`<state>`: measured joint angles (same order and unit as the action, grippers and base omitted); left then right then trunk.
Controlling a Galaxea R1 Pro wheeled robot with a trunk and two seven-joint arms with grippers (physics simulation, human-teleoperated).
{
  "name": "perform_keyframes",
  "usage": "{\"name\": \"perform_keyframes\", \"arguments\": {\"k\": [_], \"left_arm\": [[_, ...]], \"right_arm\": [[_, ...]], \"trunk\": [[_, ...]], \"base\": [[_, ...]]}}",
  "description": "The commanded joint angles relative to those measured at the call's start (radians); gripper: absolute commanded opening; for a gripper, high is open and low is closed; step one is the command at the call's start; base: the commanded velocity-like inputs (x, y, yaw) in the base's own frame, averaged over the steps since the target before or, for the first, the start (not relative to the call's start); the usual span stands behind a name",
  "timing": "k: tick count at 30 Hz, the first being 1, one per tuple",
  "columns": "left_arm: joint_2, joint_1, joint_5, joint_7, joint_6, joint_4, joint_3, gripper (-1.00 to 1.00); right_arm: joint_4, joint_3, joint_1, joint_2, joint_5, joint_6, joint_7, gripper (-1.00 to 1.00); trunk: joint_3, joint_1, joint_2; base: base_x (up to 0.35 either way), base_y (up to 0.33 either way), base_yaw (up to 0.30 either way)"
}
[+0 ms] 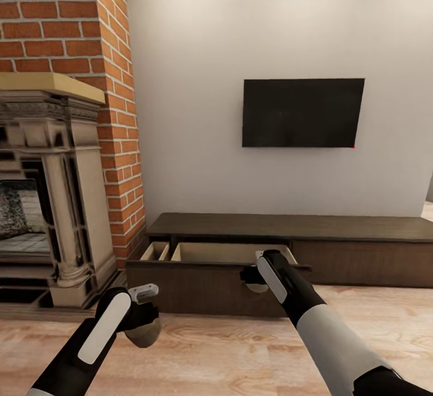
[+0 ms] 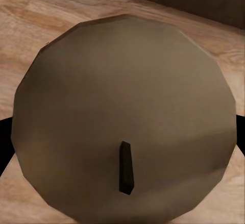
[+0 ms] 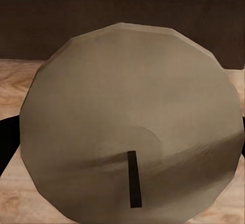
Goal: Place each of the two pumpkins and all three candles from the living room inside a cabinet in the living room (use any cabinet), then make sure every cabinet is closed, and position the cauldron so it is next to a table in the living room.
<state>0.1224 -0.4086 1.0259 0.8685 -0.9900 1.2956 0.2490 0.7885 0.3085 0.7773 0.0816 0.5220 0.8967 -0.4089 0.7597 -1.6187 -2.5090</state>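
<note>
Closest to my head camera is my left gripper [image 1: 143, 318], low over the wooden floor [image 1: 228, 354], with a candle [image 1: 142, 331] in it: a stubby brown-grey cylinder. In the left wrist view that candle [image 2: 125, 117] shows as a faceted disc with a short dark wick, dark gripper fingers [image 2: 4, 142] at either edge, so I read the hand as closed on it. My right gripper [image 1: 255, 280] reaches further forward, to the front edge of the open drawer [image 1: 231, 253], and carries a second candle [image 1: 257, 287]; in the right wrist view this candle [image 3: 130, 122] sits the same way, end-on with its wick, a dark finger [image 3: 7, 142] at its side, with the dark wood behind it. The drawer is pulled out of the left end of the cabinet [image 1: 337, 228], the long low dark-brown unit against the wall; its inside is pale and divided. Above the cabinet hangs a black screen [image 1: 302, 112]. To the left stands a brick fireplace [image 1: 57, 161] with a carved stone surround.
</note>
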Motion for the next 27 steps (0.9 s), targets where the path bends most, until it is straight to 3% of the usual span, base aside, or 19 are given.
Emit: {"name": "perform_keyframes", "arguments": {"k": [1,16,27], "left_arm": [[0.0,-0.001,0.008,0.01,0.0,0.001,0.002,-1.0],[-0.009,-0.002,0.008,0.004,0.002,0.02,0.004,-1.0],[-0.014,-0.001,0.007,0.005,0.002,0.019,0.004,-1.0]], "right_arm": [[0.0,0.002,0.001,0.0,0.009,0.002,-0.01,-1.0],[-0.017,-0.001,0.001,-0.009,0.038,-0.005,-0.008,-1.0],[-0.015,-0.004,0.0,-0.009,0.041,-0.004,-0.003,-1.0]], "trunk": [[0.001,0.0,-0.001],[0.001,0.0,-0.001],[0.001,0.0,-0.001]], "base": [[0.106,0.201,0.049],[0.052,0.045,0.005],[0.0,0.258,-0.053]]}}
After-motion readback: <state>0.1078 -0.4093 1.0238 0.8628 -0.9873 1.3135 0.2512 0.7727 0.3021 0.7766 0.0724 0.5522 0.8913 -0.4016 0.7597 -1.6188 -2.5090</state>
